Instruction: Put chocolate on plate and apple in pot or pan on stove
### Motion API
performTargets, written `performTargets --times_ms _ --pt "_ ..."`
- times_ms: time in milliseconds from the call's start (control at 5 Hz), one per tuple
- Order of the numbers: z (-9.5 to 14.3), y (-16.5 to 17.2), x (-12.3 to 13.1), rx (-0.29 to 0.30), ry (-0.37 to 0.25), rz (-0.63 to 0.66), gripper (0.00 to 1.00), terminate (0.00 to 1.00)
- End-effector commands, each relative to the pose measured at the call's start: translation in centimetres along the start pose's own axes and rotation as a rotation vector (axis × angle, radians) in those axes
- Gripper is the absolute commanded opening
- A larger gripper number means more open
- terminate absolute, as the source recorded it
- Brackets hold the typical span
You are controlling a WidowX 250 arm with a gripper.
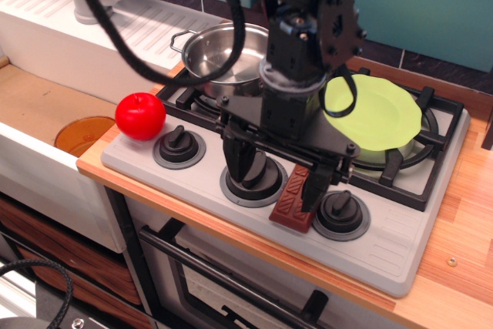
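Brown chocolate point(293, 201) lies nearest, on the grey stove point(389, 248) front panel, propped between the middle knob point(253, 179) and the right knob point(340, 214), far end tilted up. Gripper point(276, 176) is low over it with jaws spread wide: 1 finger sits on the middle knob side, the other touches or overlaps the bar's upper right edge. Nothing held.

Risks from here, as judgement:
- Right finger looks to be on top of the bar, not beside it. Closing now could push the bar sideways or flip it off the knob instead of pinching it.
- Left finger is over the middle knob. Going lower could jam on the knob and stop the descent short.
- Bar is thin and tilted, so a pinch on the edges may slip; a dropped bar could slide off the stove front.

Red apple point(140, 115) sits at the stove's left corner, just beside the left knob point(178, 146), untouched, near the edge; not yet in the steel pot point(221, 53), which stands on the back left burner behind the arm. Lime plate point(377, 113) rests on the back right burner, nothing on it. Carry path to the plate is short, but the arm body hides part of the plate.
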State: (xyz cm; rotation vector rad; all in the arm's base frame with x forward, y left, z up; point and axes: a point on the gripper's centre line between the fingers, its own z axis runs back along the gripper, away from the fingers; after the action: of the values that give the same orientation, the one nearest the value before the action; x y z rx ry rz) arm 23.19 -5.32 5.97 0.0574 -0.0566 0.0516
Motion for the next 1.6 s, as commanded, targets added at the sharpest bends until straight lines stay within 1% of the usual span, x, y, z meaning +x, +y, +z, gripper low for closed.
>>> performTargets --times_ms 0,600,1400 --pt "-1.2 -0.4 0.1 -0.025 -0.045 0.006 1.00 0.00" --pt "-2.9 -0.9 -0.2 -0.045 -0.067 0.020 1.00 0.00" --pt "-4.4 -1.6 -0.2 -0.056 -0.090 0.032 1.00 0.00"
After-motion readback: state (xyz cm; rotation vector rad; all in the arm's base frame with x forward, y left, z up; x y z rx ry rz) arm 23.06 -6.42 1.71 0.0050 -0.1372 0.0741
